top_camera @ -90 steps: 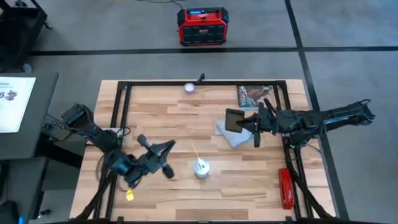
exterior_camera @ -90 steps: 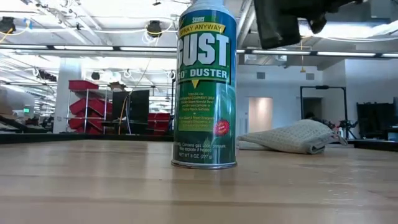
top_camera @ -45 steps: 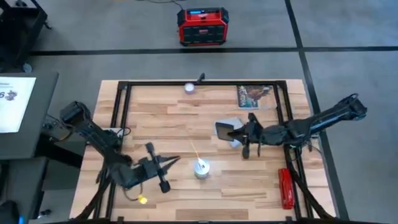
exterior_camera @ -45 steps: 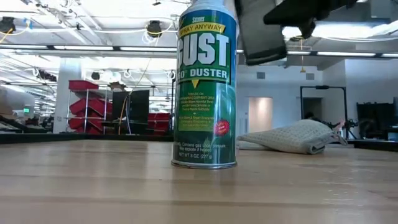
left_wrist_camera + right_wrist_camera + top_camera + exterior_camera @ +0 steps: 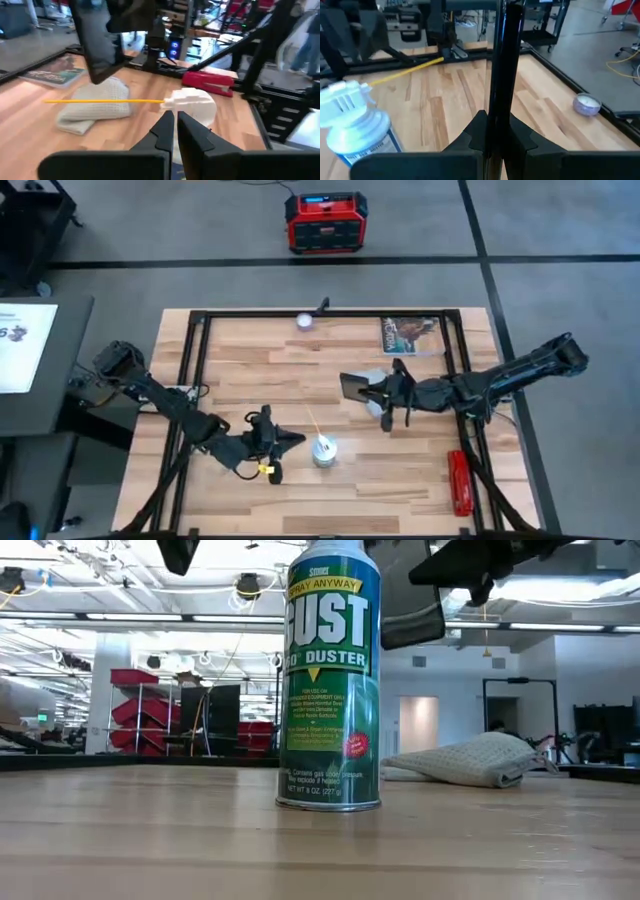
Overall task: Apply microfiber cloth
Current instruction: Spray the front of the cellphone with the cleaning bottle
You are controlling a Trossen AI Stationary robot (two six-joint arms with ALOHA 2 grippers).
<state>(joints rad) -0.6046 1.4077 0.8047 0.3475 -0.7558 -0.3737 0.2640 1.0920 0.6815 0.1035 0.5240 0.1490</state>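
High view shows the microfiber cloth (image 5: 377, 393) lying bunched on the worktop (image 5: 250, 370), toward the right edge and a little nearer the far edge than the near one, mostly covered from above by the right arm. From the low view it sits as a rumpled grey mound (image 5: 470, 760), untouched, with nothing pressing on it.

Just above it the right tool (image 5: 378, 391) is clamped on the edge of a black phone (image 5: 354, 386), carrying it clear of the worktop; the right wrist view shows the phone edge-on between the shut fingers (image 5: 477, 132). The left tool (image 5: 283, 442) hangs near the near edge, close beside a green duster can (image 5: 323, 450), its fingers closed together on nothing. The can's yellow straw (image 5: 105, 101) points toward the far edge.

A picture card (image 5: 408, 335) lies at the far right corner, a small round white thing (image 5: 305, 321) at the far edge, a red tool (image 5: 458, 481) just inside the right frame rail.

The risks, as I judge them: the phone is pinched only by a thin edge, so it could twist or slip and drop if swung; the left arm reaching for the cloth must pass the can and could knock it over; and both arms closing on the same spot could collide over the cloth.
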